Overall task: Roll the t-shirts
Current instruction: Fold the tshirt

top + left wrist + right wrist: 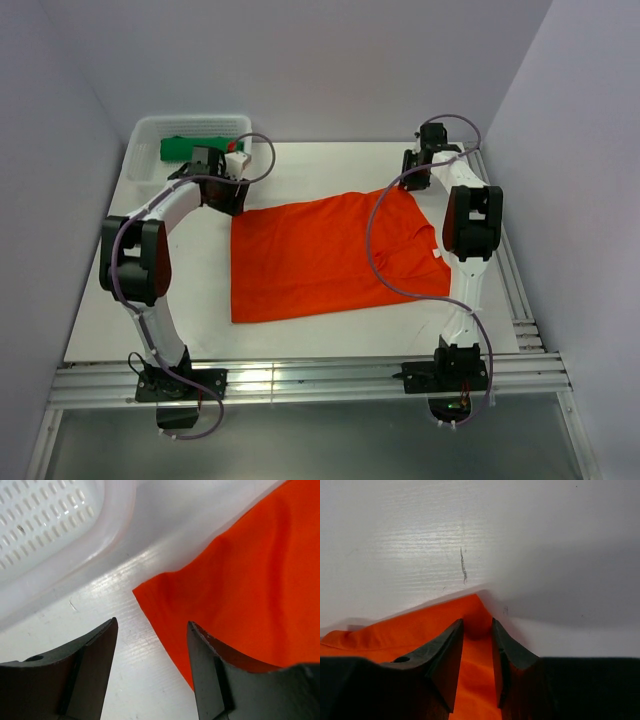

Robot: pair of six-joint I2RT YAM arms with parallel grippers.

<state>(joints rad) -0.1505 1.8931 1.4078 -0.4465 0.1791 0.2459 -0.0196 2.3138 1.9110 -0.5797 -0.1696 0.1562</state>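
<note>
The orange-red t-shirt lies spread flat on the white table. My left gripper is at the shirt's far left corner. Its jaws are open, and the cloth's edge runs between the fingers. My right gripper is at the far right corner. Its fingers stand a narrow gap apart, straddling the tip of the orange cloth. The green t-shirt lies in the basket at the back left.
The white mesh basket stands at the back left, its rim just beyond the left gripper. Walls enclose the table on three sides. Metal rails run along the near edge by the arm bases.
</note>
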